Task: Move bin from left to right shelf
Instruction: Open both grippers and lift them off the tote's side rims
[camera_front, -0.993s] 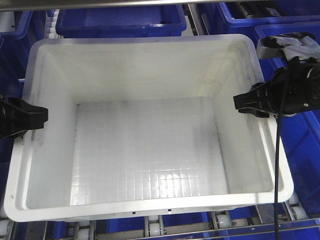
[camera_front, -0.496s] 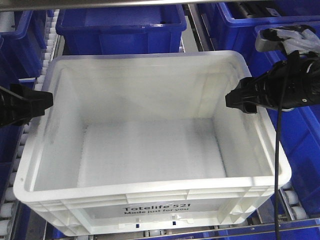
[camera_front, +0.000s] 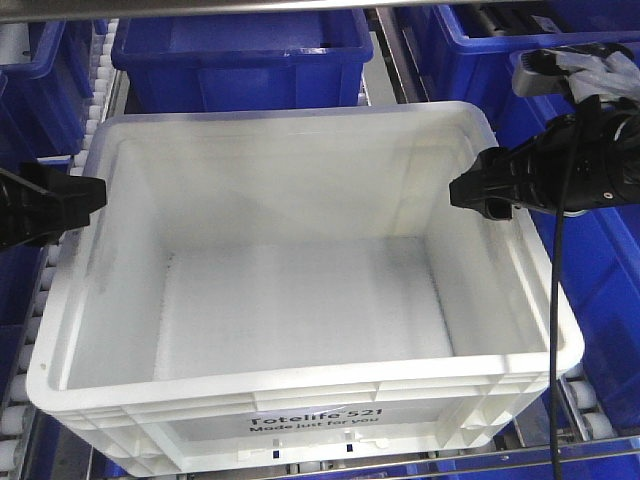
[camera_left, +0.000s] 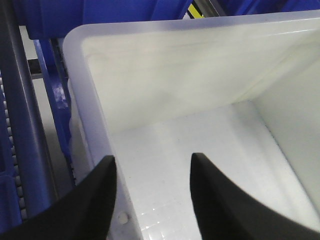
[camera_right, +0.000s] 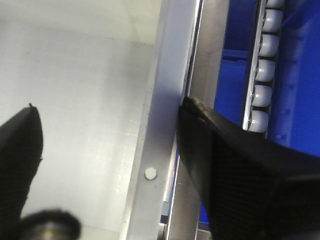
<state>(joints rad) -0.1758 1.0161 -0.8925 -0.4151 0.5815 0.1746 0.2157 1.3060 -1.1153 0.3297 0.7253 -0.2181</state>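
The bin (camera_front: 300, 300), a large white crate with black print on its front wall, sits on the roller shelf and fills the front view. My left gripper (camera_front: 88, 195) is at its left rim and my right gripper (camera_front: 468, 192) at its right rim. In the left wrist view the left gripper (camera_left: 152, 162) is open, straddling the bin's left wall (camera_left: 95, 115), one finger outside and one inside. In the right wrist view the right gripper (camera_right: 107, 105) is also open across the right rim (camera_right: 155, 150), its outer finger (camera_right: 220, 165) against the rim's outside.
Blue crates stand behind (camera_front: 240, 45), at the back right (camera_front: 500, 50) and to the right (camera_front: 610, 290). Roller tracks (camera_right: 262, 75) run beside the bin and under its front (camera_front: 590, 420). A black cable (camera_front: 555, 330) hangs from the right arm over the bin's right corner.
A second ago the view looked straight down into the bin; now its printed front wall shows and the rear blue crate is more exposed. Both grippers stayed at the rims. Little moved in the last half second.
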